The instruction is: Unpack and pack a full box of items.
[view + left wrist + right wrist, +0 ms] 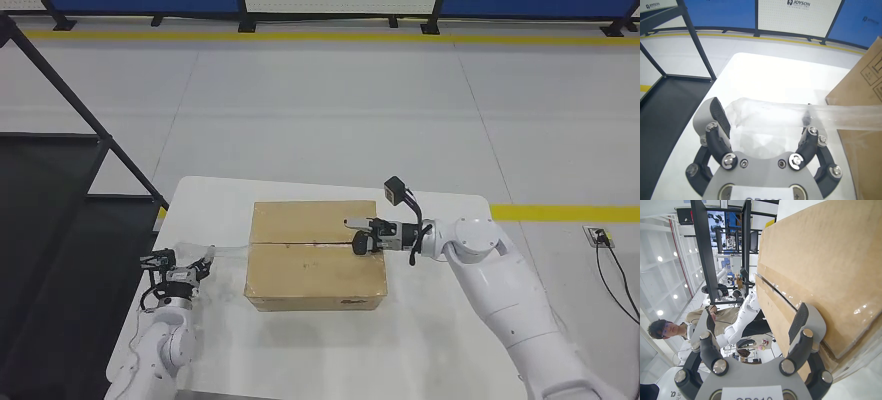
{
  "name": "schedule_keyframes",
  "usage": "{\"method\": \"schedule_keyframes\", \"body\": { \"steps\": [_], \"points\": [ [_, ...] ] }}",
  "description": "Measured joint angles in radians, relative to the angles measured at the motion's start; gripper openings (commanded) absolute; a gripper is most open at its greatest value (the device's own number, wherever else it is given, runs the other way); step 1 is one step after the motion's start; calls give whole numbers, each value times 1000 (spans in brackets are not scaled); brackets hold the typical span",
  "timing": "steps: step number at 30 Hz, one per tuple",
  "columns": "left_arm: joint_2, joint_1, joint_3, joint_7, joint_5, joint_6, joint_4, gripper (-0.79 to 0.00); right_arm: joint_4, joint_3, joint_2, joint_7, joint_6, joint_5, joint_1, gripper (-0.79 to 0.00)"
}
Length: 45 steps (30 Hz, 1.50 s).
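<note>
The cardboard box (315, 270) sat in the middle of the white table (420, 340), plain brown, its two top flaps folded shut and meeting along a seam (310, 243) that ran left to right. Glossy traces of clear tape showed along that seam in the right wrist view. To the left of the box, near the table's left edge, the left gripper (762, 113) hung low over the tabletop with its fingers spread wide. A strip of clear tape (838, 117) stretched from the box's left side across to it, lying over one fingertip (806, 118) and ending in a crumpled tuft beside the other. Farther back, the right gripper (754, 315) hung over the right end of the box top with its fingers likewise spread. One ribbed pad (797, 323) touched the cardboard just beside the seam, and the other stood clear of the box.
</note>
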Motion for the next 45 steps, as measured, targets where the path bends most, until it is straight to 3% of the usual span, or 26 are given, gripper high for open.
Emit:
{"method": "schedule_keyframes", "body": {
  "steps": [13,33,45],
  "points": [
    [-3,42,-76,16,-111,-3,-142,0,33,-15,-9,-52,-1,14,15,0],
    [-10,116,-123,44,-158,-51,-271,0,29,-34,-17,-98,-14,5,11,0],
    [-11,188,-139,57,-114,-60,-439,0,-14,1,-1,-108,-14,1,-21,0]
  ]
}}
